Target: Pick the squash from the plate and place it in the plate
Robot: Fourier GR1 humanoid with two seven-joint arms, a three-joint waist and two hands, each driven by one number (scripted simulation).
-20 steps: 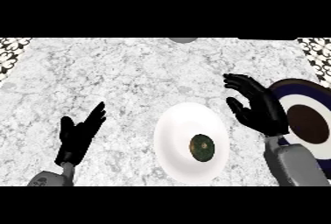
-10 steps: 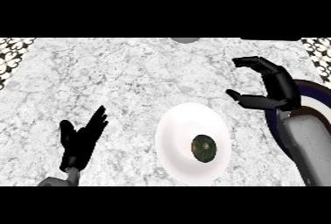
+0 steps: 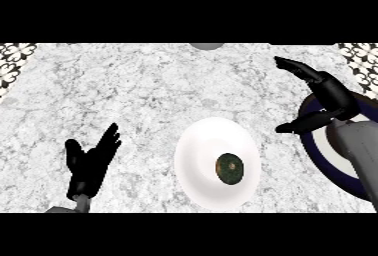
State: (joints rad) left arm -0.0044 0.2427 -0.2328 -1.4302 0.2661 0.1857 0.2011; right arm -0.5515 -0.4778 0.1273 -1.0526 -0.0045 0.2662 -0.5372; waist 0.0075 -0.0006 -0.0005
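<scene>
- Head view, step in hand: an approach, by the look of it, with nothing picked yet. Squash (image 3: 230,168) lying dark green and round on the white plate (image 3: 201,165), a little toward that plate's right side and near the counter's front edge.
- Second plate (image 3: 316,146), dark blue-rimmed with a white ring, at the counter's right edge, partly hidden under the grey right forearm; likely the place to put the squash.
- Right hand (image 3: 329,92) raised over the right part of the counter (image 3: 148,85), behind and to the right of the white plate, apart from the squash. Fingers spread and extended, thumb set away from them: wide open, holding nothing, touching nothing.
- Next move, as a judgement: bringing the right hand forward and left until over the squash, lowering, then curling fingers and thumb round it before any lift. Small round fruit on a smooth plate, so a centred close seems needed to avoid it rolling aside.
- Left hand (image 3: 90,165) near the counter's front-left corner, open, fingers up, resting, well apart from both plates.
</scene>
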